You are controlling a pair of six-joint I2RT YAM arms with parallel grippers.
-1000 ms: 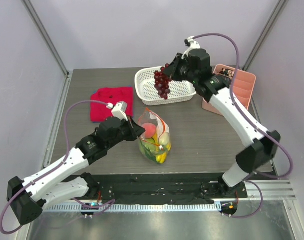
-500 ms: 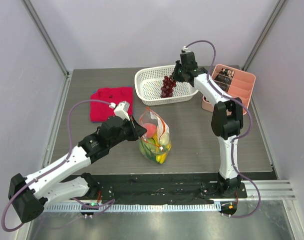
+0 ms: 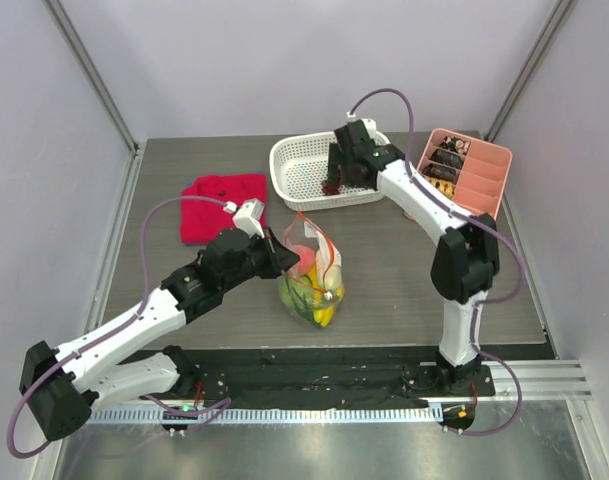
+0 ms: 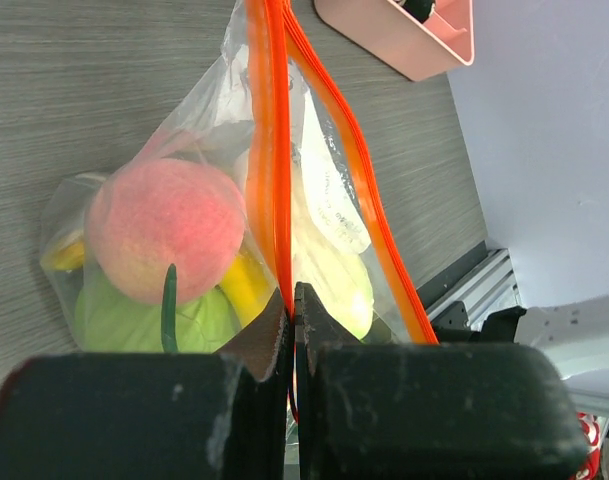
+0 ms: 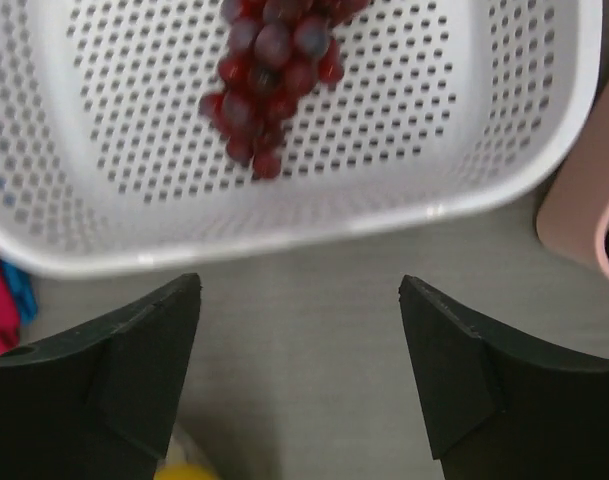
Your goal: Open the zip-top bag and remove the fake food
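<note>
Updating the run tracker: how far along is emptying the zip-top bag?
Done: zip-top bag open; grapes lie in the white basket. In hand: left gripper shut on the bag's orange zipper strip; right gripper open, empty, by the basket. Left: pink-red fruit, banana, green piece and white piece inside the bag.

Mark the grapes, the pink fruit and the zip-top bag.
grapes [image 5: 274,75], right wrist view, middle of the bunch.
pink fruit [image 4: 164,230], left wrist view, centre of its fuzzy skin.
zip-top bag [image 4: 268,180], left wrist view, on its orange zipper strip.
</note>
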